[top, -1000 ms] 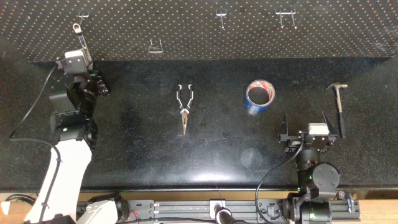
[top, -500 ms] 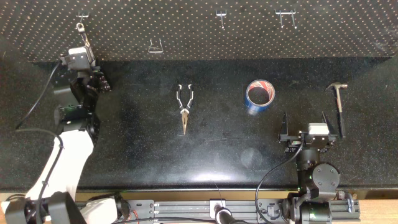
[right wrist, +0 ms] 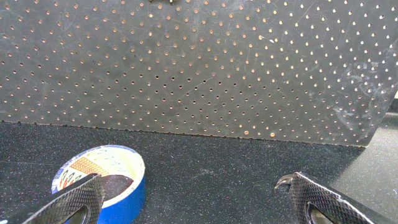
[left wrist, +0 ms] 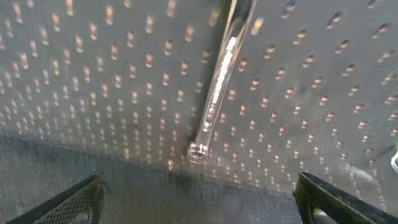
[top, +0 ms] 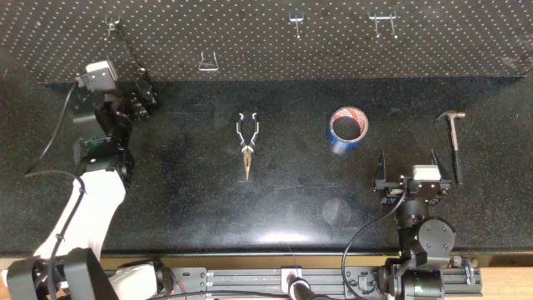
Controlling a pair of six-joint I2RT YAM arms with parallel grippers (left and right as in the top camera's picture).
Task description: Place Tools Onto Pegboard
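Observation:
A slim metal wrench (top: 127, 48) hangs slanted from the far-left hook on the pegboard (top: 333, 50). In the left wrist view its shaft (left wrist: 217, 87) lies against the board, just beyond my left gripper (left wrist: 199, 211), which is open and apart from it. That left gripper (top: 146, 100) is held up near the board, well above the table. Pliers (top: 247, 142), a blue tape roll (top: 348, 127) and a hammer (top: 452, 133) lie on the black table. My right gripper (top: 408, 162) stands open near the front, with the tape roll (right wrist: 102, 177) ahead of it and nothing between its fingers (right wrist: 323, 199).
Bare hooks stick out of the pegboard: a wire loop (top: 208, 61), a single hook (top: 296, 21) and a double hook (top: 381, 23). The table's (top: 183, 192) front edge runs just ahead of both arm bases.
The left gripper carried the wrench up to the far-left hook and then opened; the wrench now hangs free of it. The right arm has not moved.

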